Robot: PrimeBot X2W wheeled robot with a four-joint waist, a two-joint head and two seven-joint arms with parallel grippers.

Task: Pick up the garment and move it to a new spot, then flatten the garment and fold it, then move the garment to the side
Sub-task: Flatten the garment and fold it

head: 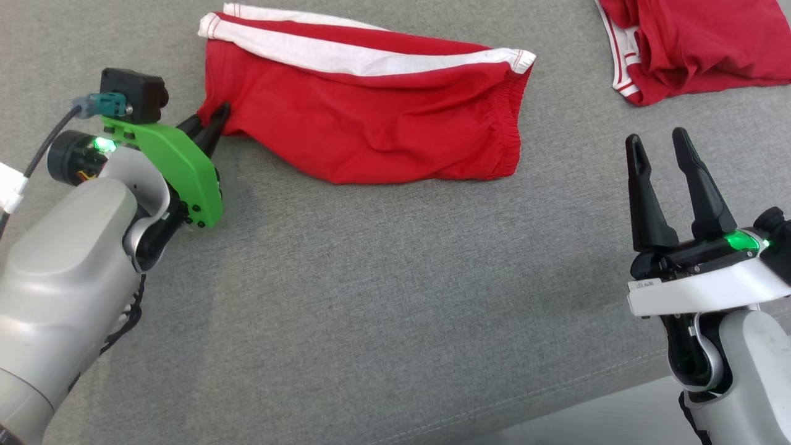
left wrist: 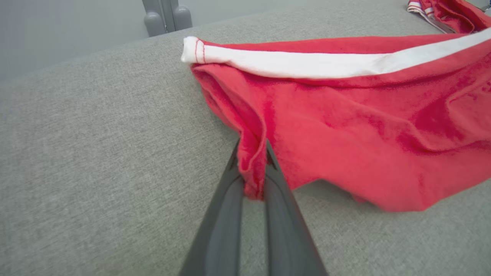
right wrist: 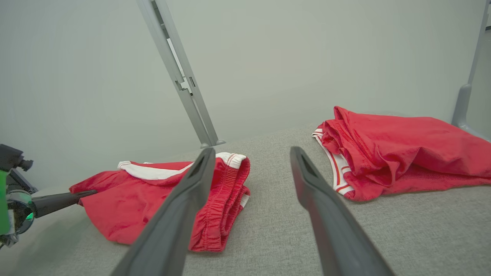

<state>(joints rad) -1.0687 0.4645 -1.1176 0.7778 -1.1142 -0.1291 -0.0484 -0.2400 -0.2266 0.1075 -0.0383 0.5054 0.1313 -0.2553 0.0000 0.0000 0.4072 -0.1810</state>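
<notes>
A grey woven fabric surface (head: 371,296) stretches across the whole work area. On its far half, left of the middle in the head view, lies the garment, a pair of red cloth shorts with a broad white side stripe (head: 371,117). The shorts are spread sideways and creased. Their gathered waistband is at the right end, and the stripe runs along the far edge. A second red garment with white trim (head: 698,43) lies bunched at the far right corner, well apart from the shorts.

The left gripper (head: 213,117) reaches in low from the left on a pale forearm with a green bracket. Its two dark fingers are pinched together on a small fold at the left near corner of the shorts. In the left wrist view red cloth is squeezed between them and the rest of the shorts lies on the surface.

The right gripper (head: 656,136) stands at the lower right, near the shorts' waistband end but clear of both garments. Its fingers are spread and grasp nothing.
</notes>
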